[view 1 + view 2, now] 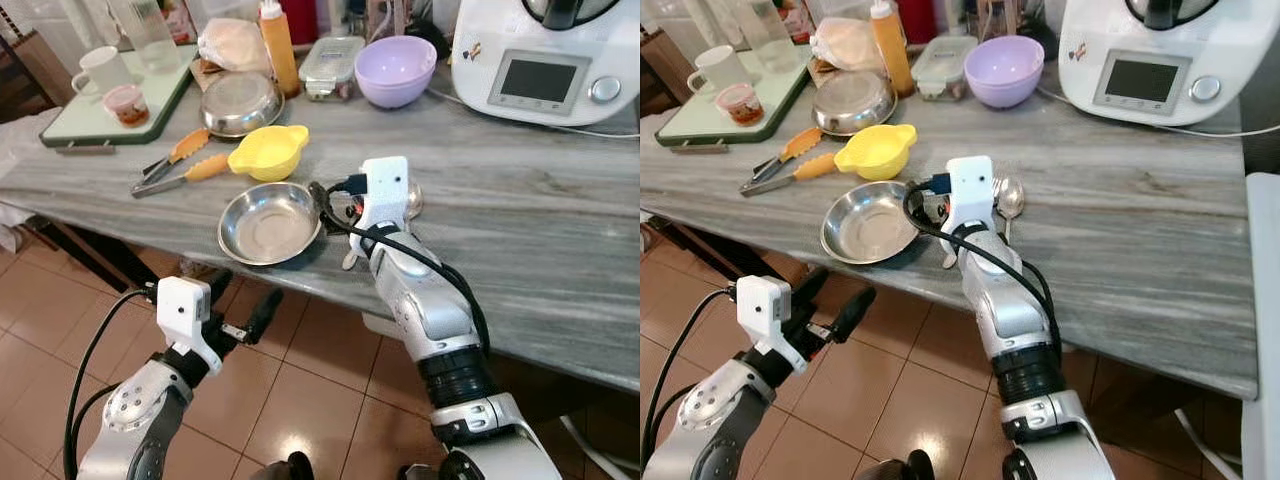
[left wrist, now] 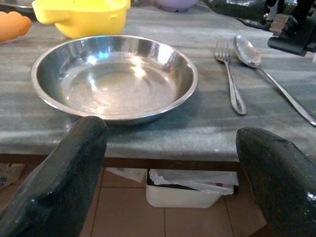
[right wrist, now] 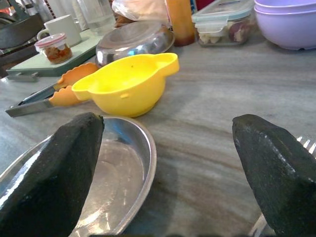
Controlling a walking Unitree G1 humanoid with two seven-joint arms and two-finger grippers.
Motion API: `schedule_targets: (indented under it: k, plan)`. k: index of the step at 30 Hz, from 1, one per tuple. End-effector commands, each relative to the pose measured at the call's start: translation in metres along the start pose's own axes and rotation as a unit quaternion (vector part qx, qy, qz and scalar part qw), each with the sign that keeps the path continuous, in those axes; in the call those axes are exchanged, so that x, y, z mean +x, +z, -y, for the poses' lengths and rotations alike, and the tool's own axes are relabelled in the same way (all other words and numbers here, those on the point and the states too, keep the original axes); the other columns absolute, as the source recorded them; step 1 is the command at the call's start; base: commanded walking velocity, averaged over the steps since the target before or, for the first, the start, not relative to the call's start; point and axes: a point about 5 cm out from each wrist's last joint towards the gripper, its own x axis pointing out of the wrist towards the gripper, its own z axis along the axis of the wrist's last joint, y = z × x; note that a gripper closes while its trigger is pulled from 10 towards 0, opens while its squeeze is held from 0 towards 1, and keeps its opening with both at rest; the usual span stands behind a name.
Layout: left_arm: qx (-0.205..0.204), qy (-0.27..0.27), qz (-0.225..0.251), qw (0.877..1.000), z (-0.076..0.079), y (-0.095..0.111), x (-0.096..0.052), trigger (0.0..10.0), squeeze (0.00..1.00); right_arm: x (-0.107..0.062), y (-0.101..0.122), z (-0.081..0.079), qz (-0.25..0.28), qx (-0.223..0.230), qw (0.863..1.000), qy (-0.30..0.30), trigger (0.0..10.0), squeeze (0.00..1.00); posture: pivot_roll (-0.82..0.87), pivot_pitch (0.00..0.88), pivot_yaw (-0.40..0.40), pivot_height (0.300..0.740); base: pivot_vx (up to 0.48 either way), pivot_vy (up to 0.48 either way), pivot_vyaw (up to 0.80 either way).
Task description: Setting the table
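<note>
A shallow steel plate (image 1: 268, 222) lies near the front edge of the grey stone table (image 1: 540, 240). A yellow bowl (image 1: 268, 150) sits just behind the plate. To the plate's right, a fork (image 2: 229, 74) and a spoon (image 2: 247, 49) lie side by side. My right gripper (image 3: 165, 173) hovers low over the table and is open. One of its fingers (image 3: 54, 168) is above the plate's right rim, and the other is by the fork. My left gripper (image 1: 245, 300) is open just off the table's edge, in front of the plate, holding nothing.
Orange-tipped tongs (image 1: 175, 165) lie left of the yellow bowl. Behind stand a second steel bowl (image 1: 240, 100), a sauce bottle (image 1: 280, 45), a food container (image 1: 330, 65), a purple bowl (image 1: 395, 68) and a white kitchen machine (image 1: 545, 60). A green tray (image 1: 90, 125) holds a mug.
</note>
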Motion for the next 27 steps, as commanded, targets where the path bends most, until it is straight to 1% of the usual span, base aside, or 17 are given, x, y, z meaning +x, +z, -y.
schedule_targets:
  k: [1,4,5,6,7,12,15,17,20,21,22,23,24,25,26,27]
  plan:
    - [0.007,0.014,-0.001,1.0,-0.004,0.001,-0.006,10.0,0.0,0.004,0.0,-0.012,-0.002,0.0,1.0,0.024,10.0,1.0,-0.09,0.162,0.138,0.74,0.0,0.0,0.0]
    - [0.007,0.014,-0.001,1.0,-0.005,0.001,-0.007,10.0,0.0,0.003,0.0,-0.012,-0.002,-0.002,1.0,0.024,10.0,1.0,-0.09,0.162,0.138,0.74,0.0,0.0,0.0]
    - [0.007,0.014,-0.001,1.0,-0.004,0.001,-0.007,10.0,0.0,0.0,0.002,-0.01,0.013,-0.007,1.0,0.022,10.0,1.0,-0.09,0.162,0.14,0.74,0.0,0.0,0.0]
    - [0.007,0.014,-0.001,1.0,-0.004,0.001,-0.007,10.0,0.0,0.0,0.002,-0.01,0.013,-0.007,1.0,0.022,10.0,1.0,-0.09,0.162,0.14,0.74,0.0,0.0,0.0]
    - [0.007,0.014,-0.001,1.0,-0.005,0.001,-0.006,10.0,0.0,-0.005,0.003,-0.005,0.023,-0.022,0.999,0.016,10.0,1.0,-0.09,0.161,0.141,0.74,0.0,0.0,0.0]
    - [0.007,0.013,0.0,1.0,-0.005,0.001,-0.005,10.0,0.0,-0.013,0.001,0.003,0.027,-0.033,0.999,0.009,10.0,1.0,-0.1,0.16,0.146,0.74,0.0,0.0,0.0]
    - [0.007,0.011,0.001,1.0,-0.005,0.002,-0.003,10.0,0.0,-0.026,0.0,0.016,0.035,-0.056,0.998,-0.009,10.0,1.0,-0.12,0.159,0.153,0.74,0.0,0.0,0.0]
    - [0.005,0.007,0.001,1.0,-0.004,0.001,-0.001,10.0,0.0,-0.044,-0.002,0.029,0.042,-0.102,0.994,-0.029,10.0,1.0,-0.13,0.161,0.157,0.74,0.0,0.0,0.0]
    - [0.004,0.006,0.001,1.0,-0.004,0.001,0.0,10.0,0.0,-0.047,-0.003,0.032,0.041,-0.104,0.993,-0.033,10.0,1.0,-0.14,0.163,0.16,0.74,0.0,0.0,0.0]
    - [0.002,0.004,0.0,1.0,-0.004,0.001,0.001,10.0,0.0,-0.054,-0.005,0.037,0.039,-0.107,0.993,-0.044,10.0,0.85,-0.14,0.163,0.16,0.74,0.0,0.0,0.0]
    - [0.001,0.002,0.0,1.0,-0.003,0.0,0.001,10.0,0.0,-0.059,-0.006,0.041,0.037,-0.109,0.992,-0.051,10.0,0.85,-0.14,0.163,0.16,0.74,0.0,0.0,0.0]
    - [-0.002,0.0,0.001,1.0,-0.002,0.0,0.002,10.0,0.0,-0.066,-0.009,0.047,0.032,-0.121,0.99,-0.065,10.0,0.22,-0.15,0.165,0.162,0.74,0.0,0.0,0.0]
    - [-0.003,-0.001,0.001,1.0,-0.002,0.0,0.002,10.0,0.0,-0.068,-0.01,0.049,0.029,-0.127,0.989,-0.07,10.0,0.22,-0.15,0.165,0.162,0.74,0.0,0.0,0.0]
    - [-0.004,-0.002,0.001,1.0,-0.001,0.0,0.003,10.0,0.0,-0.074,-0.011,0.053,0.028,-0.132,0.988,-0.08,10.0,0.13,-0.16,0.166,0.163,0.74,0.0,0.0,0.0]
    - [-0.004,-0.002,0.001,1.0,-0.001,0.0,0.003,10.0,0.0,-0.077,-0.012,0.056,0.027,-0.135,0.987,-0.087,10.0,0.13,-0.16,0.169,0.164,0.74,0.0,0.0,0.0]
    - [-0.006,-0.003,0.001,1.0,-0.001,0.0,0.003,10.0,0.0,-0.087,-0.016,0.064,0.015,-0.144,0.984,-0.106,10.0,0.13,-0.16,0.171,0.166,0.74,0.0,0.0,0.0]
